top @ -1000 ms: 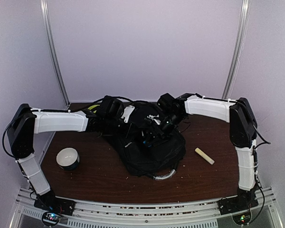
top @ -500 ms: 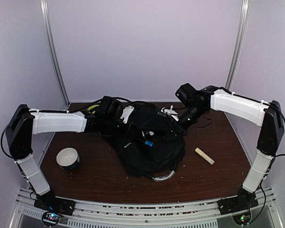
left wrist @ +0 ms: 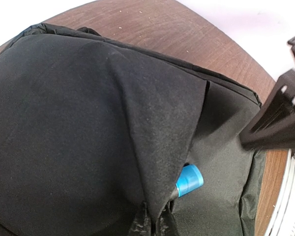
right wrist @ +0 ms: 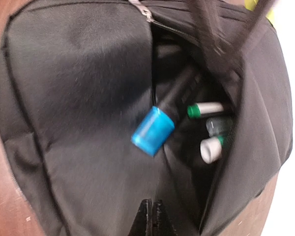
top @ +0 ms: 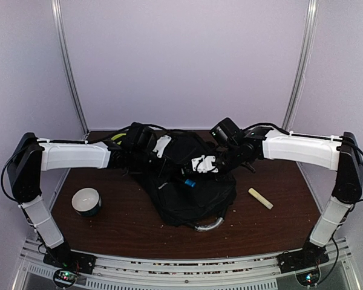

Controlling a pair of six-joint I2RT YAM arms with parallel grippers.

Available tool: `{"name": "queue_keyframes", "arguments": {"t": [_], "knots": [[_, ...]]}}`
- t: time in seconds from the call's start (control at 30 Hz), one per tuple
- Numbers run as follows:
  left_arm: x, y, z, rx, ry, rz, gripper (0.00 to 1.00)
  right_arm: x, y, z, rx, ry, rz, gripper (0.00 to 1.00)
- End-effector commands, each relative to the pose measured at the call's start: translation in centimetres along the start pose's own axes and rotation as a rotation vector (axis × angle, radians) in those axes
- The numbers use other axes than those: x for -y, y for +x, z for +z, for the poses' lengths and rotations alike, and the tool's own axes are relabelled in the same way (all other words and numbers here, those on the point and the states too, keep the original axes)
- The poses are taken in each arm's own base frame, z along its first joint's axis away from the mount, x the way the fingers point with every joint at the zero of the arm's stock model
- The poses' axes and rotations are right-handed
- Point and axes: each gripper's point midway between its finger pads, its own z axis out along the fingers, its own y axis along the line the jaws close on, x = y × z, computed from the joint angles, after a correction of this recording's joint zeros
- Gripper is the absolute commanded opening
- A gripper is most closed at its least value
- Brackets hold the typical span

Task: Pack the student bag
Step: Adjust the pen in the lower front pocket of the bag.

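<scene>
1. Black student bag (top: 190,196) lies central on the worktop (top: 127,226), pocket gaping.
2. Left pincer (left wrist: 152,225) is clamped on a fold of its fabric.
3. Right pincer (right wrist: 151,216) is closed and empty, near a blue-capped marker (right wrist: 154,130).

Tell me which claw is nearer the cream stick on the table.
Right. The right claw is over the open student bag, left of the cream stick; the left claw pinches bag fabric farther left.
</scene>
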Motion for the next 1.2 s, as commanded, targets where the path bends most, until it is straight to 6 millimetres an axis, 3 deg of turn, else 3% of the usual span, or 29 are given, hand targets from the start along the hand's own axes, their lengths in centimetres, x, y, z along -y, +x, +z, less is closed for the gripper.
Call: {"name": "queue_keyframes", "arguments": {"t": [0.0, 0.17, 0.43, 0.73, 0.87, 1.0, 1.17], "knots": [[2.3, -3.9, -2.2, 0.116, 0.066, 0.064, 0.0, 2.2, -1.8, 2.0, -0.036, 0.102, -0.136, 0.0], [2.1, -3.7, -2.7, 0.117, 0.05, 0.072, 0.0, 1.6, -1.1, 4.8, -0.108, 0.071, -0.207, 0.0], [2.1, -3.5, -2.6, 0.117, 0.052, 0.073, 0.0, 0.7, -0.6, 6.8, -0.147, 0.046, -0.255, 0.0], [2.1, -3.3, -2.3, 0.111, 0.057, 0.071, 0.0, -0.2, -3.0, 8.2, -0.104, 0.035, -0.266, 0.0], [2.0, -3.2, -2.3, 0.108, 0.052, 0.069, 0.0, 0.5, -4.0, 8.4, -0.082, 0.052, -0.227, 0.0], [1.9, -3.0, -2.2, 0.104, 0.051, 0.066, 0.0, 0.8, -3.1, 8.1, -0.115, 0.079, -0.22, 0.0], [1.9, -3.0, -2.1, 0.104, 0.051, 0.068, 0.0, 0.5, -2.3, 6.4, -0.113, 0.085, -0.216, 0.0]]}}
